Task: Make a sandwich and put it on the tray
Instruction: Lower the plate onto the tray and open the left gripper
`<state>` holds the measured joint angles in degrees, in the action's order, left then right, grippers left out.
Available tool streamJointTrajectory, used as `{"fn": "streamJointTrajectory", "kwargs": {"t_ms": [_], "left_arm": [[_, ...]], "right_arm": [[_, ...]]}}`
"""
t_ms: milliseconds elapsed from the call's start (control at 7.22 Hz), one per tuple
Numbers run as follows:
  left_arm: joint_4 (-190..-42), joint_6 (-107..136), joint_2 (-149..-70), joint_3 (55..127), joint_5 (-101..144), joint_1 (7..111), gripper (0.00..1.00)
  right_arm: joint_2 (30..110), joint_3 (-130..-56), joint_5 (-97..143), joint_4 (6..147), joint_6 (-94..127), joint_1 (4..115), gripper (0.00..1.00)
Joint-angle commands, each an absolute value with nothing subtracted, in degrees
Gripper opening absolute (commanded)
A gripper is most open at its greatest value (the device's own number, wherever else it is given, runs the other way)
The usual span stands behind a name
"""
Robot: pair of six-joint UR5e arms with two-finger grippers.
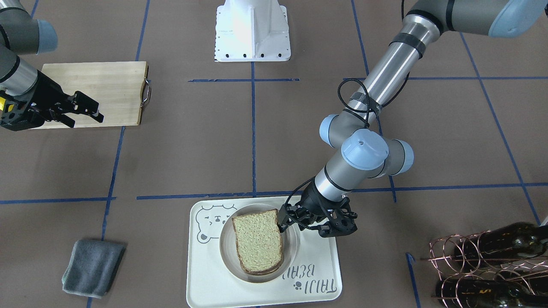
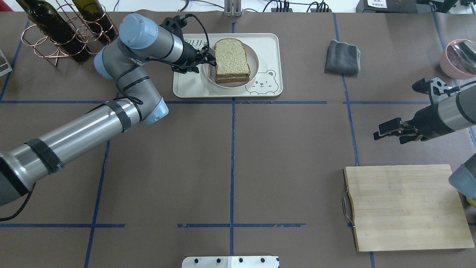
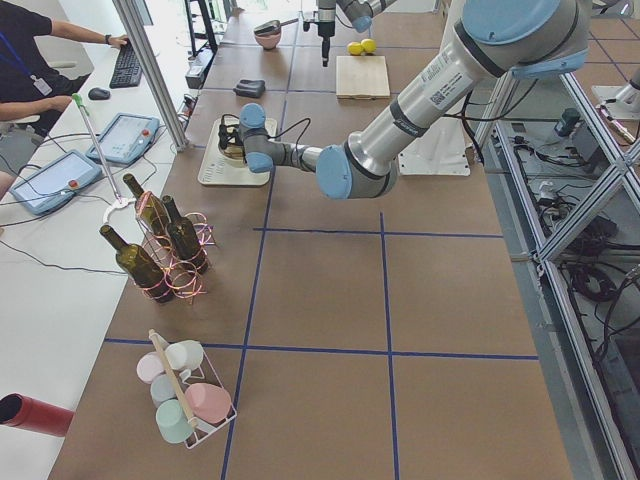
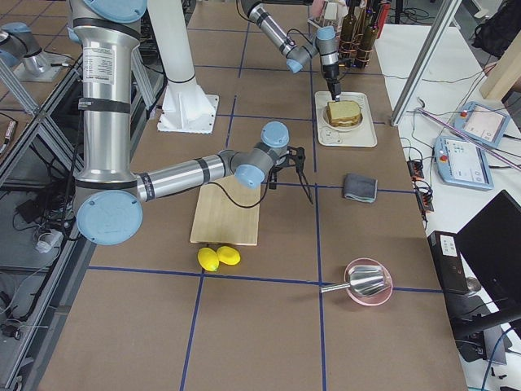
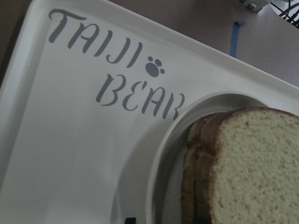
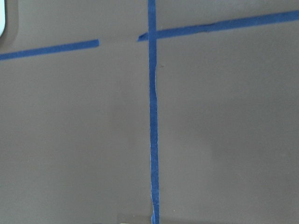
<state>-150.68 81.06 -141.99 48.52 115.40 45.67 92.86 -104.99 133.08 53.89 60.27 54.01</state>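
The sandwich [image 1: 259,241] [image 2: 231,59], tan speckled bread slices stacked flat with dark crust, lies on a round white plate [image 1: 227,256] on the cream bear-face tray [image 1: 317,256] [image 2: 189,87]. My left gripper [image 1: 282,222] [image 2: 212,60] is at the sandwich's edge, low over the tray, its fingers apart and open. In the left wrist view the sandwich [image 5: 252,172] fills the lower right beside the tray's lettering [image 5: 117,74]. My right gripper [image 1: 87,117] [image 2: 386,136] hovers open and empty near the wooden cutting board [image 2: 405,206], far from the tray.
A grey folded cloth [image 2: 343,56] lies to the tray's right in the overhead view. A copper rack with wine bottles [image 2: 59,29] stands close behind my left arm. A pink bowl [image 2: 457,57] sits at the far right edge. Two lemons [image 4: 218,257] lie by the board.
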Motion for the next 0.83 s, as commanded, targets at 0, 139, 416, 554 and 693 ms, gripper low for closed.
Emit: {"fn": "streamJointTrajectory", "kwargs": {"t_ms": [0,139,416,554,693], "left_arm": [[-145.41,75.19,-128.48,66.44,120.55,48.41,1.0],[-141.72,69.67,-121.71,74.97,120.85,49.56,1.0],[-141.15,62.52,-108.44,87.13,120.85,52.98,1.0],[-141.15,56.66,-99.93,93.54,121.02,54.3,1.0],[-141.15,50.51,-91.49,99.95,121.72,54.93,1.0]], "right_arm": [[93.34,-104.68,134.64,54.32,59.42,59.22,1.0],[93.86,-104.68,134.65,54.66,58.63,60.89,1.0],[94.39,-104.94,134.65,62.09,47.53,67.38,1.0],[95.53,-104.94,134.65,66.84,37.54,71.59,1.0],[95.54,-105.03,134.65,73.85,26.57,76.59,1.0]]}}
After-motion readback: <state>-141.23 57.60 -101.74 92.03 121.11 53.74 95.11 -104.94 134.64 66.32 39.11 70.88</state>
